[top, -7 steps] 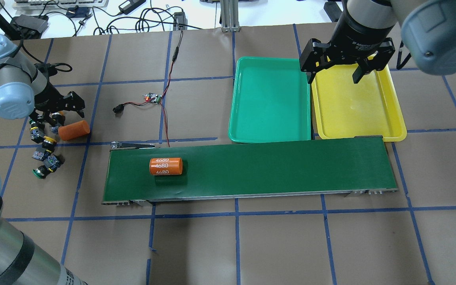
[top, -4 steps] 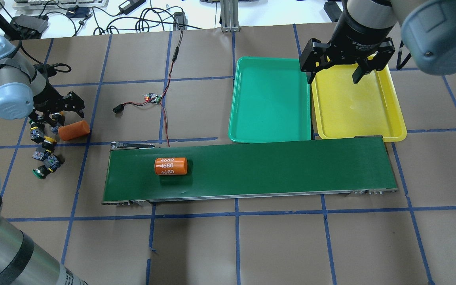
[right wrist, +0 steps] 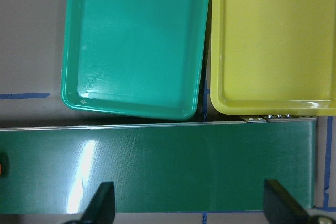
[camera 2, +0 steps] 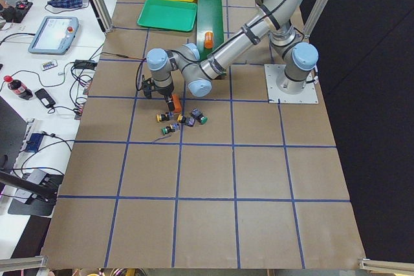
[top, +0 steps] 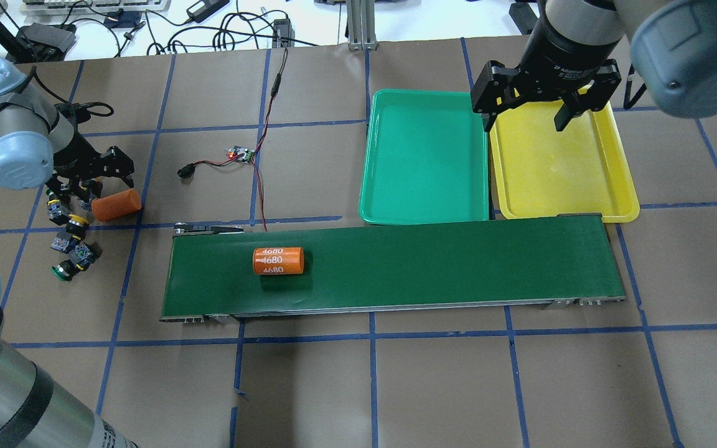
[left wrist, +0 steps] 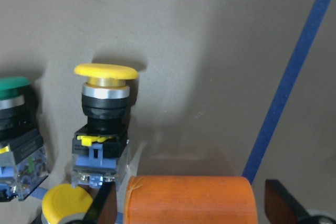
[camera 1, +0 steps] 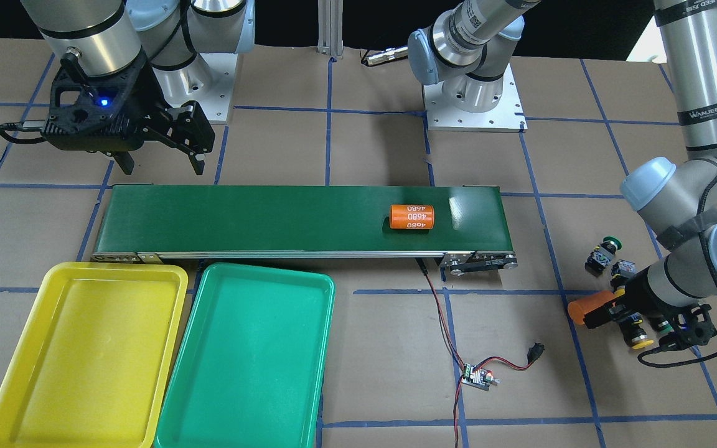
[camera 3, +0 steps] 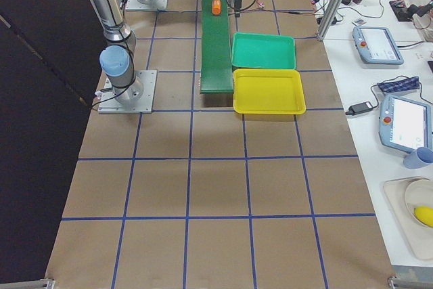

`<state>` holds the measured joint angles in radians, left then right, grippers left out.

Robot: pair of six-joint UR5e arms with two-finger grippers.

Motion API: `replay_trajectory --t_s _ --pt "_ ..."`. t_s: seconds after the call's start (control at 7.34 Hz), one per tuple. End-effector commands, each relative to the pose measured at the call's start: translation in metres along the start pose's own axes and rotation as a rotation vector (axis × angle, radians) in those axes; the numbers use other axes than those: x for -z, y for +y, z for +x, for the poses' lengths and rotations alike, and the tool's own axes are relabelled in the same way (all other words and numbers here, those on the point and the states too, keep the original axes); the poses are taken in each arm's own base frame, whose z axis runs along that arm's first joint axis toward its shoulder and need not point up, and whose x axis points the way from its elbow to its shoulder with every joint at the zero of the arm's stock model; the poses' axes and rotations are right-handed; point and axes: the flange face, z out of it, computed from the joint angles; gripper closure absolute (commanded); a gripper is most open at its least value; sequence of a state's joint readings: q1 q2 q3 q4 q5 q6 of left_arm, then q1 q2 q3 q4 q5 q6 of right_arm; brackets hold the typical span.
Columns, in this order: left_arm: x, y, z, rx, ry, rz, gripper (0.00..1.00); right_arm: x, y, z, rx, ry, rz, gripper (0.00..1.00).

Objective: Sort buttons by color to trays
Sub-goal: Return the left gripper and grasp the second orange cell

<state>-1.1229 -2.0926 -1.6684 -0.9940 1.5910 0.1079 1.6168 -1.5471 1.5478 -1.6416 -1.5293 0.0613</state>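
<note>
Several buttons lie in a cluster at the table's left end: a yellow one point(top: 56, 208), another yellow one point(top: 76, 224) and a green one point(top: 61, 270). The left wrist view shows a yellow button point(left wrist: 105, 111) upright and a green button point(left wrist: 13, 121) at the left edge. My left gripper point(top: 106, 183) is open and straddles a plain orange cylinder point(top: 116, 205) beside the buttons, with small gaps at both fingers. My right gripper point(top: 525, 121) is open, high over the seam between the teal-green tray point(top: 424, 155) and the yellow tray point(top: 557, 162).
A long dark green conveyor belt point(top: 427, 267) runs in front of the trays and carries an orange cylinder marked 4680 point(top: 278, 261). A small circuit board with red and black wires point(top: 241, 154) lies behind the belt's left end.
The 4680 cylinder has moved to the right along the belt. My left arm has shifted slightly at the plain cylinder. My right gripper has not moved.
</note>
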Motion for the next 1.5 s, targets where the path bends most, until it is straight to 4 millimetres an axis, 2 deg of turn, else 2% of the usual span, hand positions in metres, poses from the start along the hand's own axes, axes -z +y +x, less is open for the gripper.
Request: replay_trajectory --t_s 0.0,0.55,0.68,0.82,0.95,1.09,1.36 --pt "-0.007 0.004 0.001 0.000 0.008 -0.015 0.00 0.000 0.000 0.000 0.000 -0.002 0.002 0.00" --pt "-0.022 0.013 0.002 -0.016 0.006 -0.052 0.00 0.000 0.000 0.000 0.000 -0.002 0.002 0.00" --pt "-0.022 0.013 0.002 -0.014 0.006 -0.049 0.24 0.000 0.000 0.001 -0.001 0.000 0.001 0.00" --pt "-0.020 0.013 0.002 -0.013 0.003 -0.048 0.74 0.000 0.000 0.001 -0.002 0.000 -0.001 0.00" --pt "-0.011 0.013 0.001 -0.013 0.003 -0.039 1.00 0.000 0.000 0.001 -0.002 0.000 -0.001 0.00" --pt "0.004 0.013 0.004 -0.017 0.003 -0.036 1.00 0.000 0.000 0.000 0.000 0.000 -0.001 0.00" --pt "0.037 0.024 0.023 -0.047 0.001 -0.010 1.00 0.000 0.000 0.000 0.000 0.000 -0.001 0.00"
